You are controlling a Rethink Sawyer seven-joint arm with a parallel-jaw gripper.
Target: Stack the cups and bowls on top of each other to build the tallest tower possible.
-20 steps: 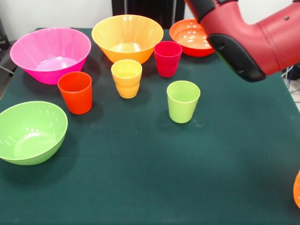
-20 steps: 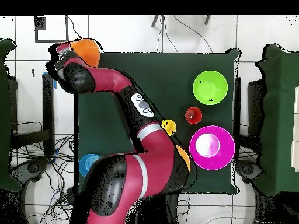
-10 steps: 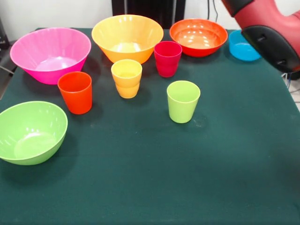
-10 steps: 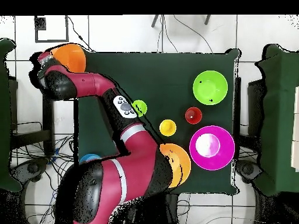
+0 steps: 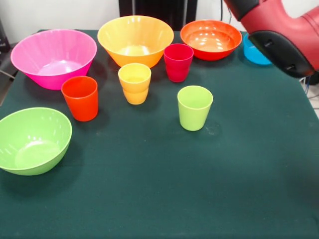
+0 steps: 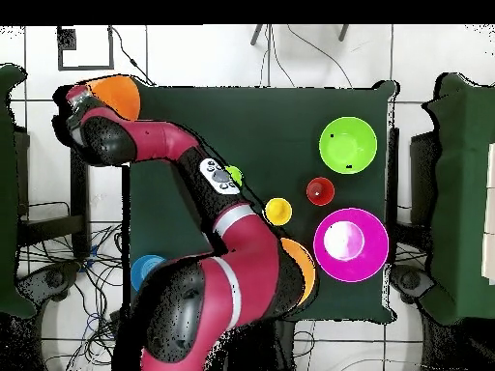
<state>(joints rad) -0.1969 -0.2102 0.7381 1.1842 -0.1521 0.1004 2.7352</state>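
Observation:
In the overhead view my gripper (image 6: 90,98) is past the table's left edge, shut on a large orange bowl (image 6: 118,94); the front view shows neither. On the table stand a pink bowl (image 5: 53,57), a second orange bowl (image 5: 135,39), a red-orange bowl (image 5: 211,39), a lime green bowl (image 5: 32,140) and a blue bowl (image 5: 251,54) half hidden by my arm (image 5: 279,30). Between them stand upright the orange-red cup (image 5: 80,98), the yellow cup (image 5: 134,83), the crimson cup (image 5: 178,62) and the lime green cup (image 5: 194,107).
In the overhead view my arm (image 6: 208,251) crosses the table's left half and covers the crimson cup, the red-orange bowl and most of the lime cup (image 6: 235,174). Dark green cloth (image 5: 199,189) covers the table. Cables lie on the floor around it.
Over the last second the arm's end carried the orange bowl leftward off the table's edge in the overhead view. Since half a second ago the elbow has swung back over the lime cup.

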